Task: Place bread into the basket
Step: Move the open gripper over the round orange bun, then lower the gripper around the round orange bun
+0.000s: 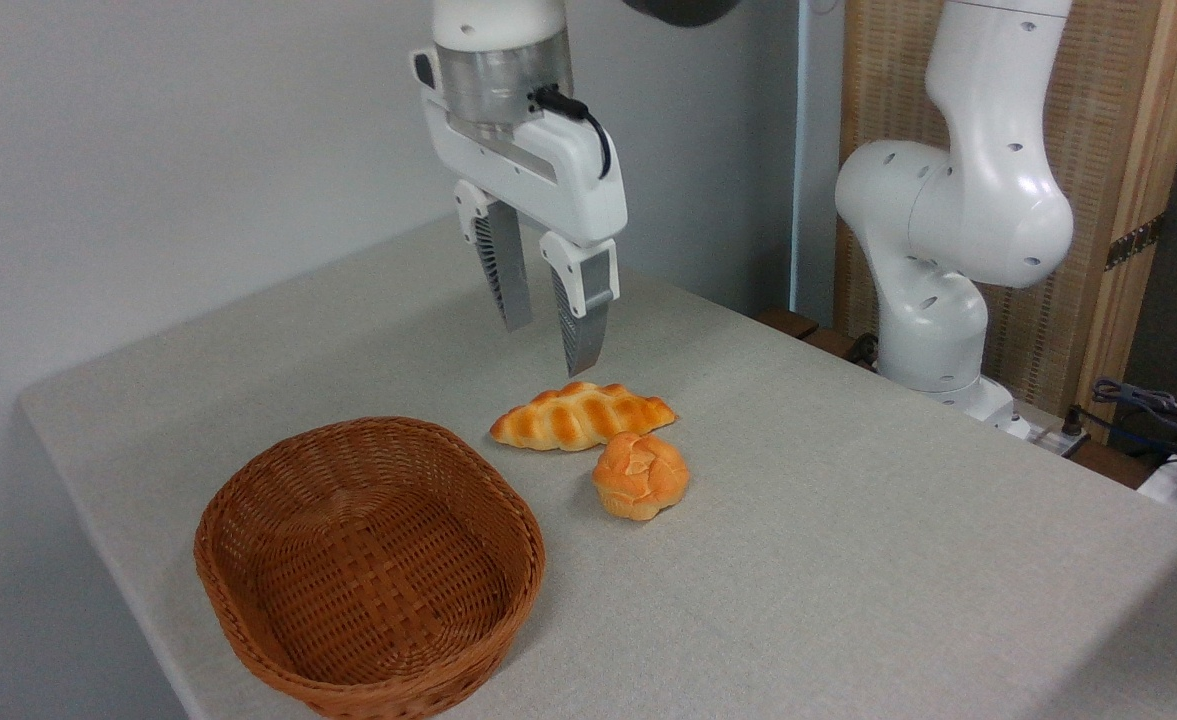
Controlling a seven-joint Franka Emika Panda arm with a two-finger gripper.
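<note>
Gripper: the gripper (548, 330) hangs in the air over the table (848, 560), fingers pointing down with a wide gap between them, holding nothing.
Bread: the bread (641, 476), a small round bun with a cracked top, sits on the table to the right of the basket, near side of the braided loaf.
Braided loaf: the braided loaf (582, 416) lies just beyond the bun, touching it or nearly so; the fingertips look closer to this loaf than to the bun.
Basket: the basket (248, 560) stands empty at the near left, apart from both pieces.
Risk, wrong piece: a straight descent from here probably lands on the loaf, so the wrong item could be taken.
Risk, off-centre descent: unless the fingers come down on either side of the bun, they may press on its top and push it away.
Risk, crowding: with the two pieces so close, the far finger could catch the loaf and drag it along.
Risk, rolling: the bun's rounded shape may let it slip out of an off-centre grip.
Risk, basket rim: a low carry leftward could knock the rim and shift the basket.
</note>
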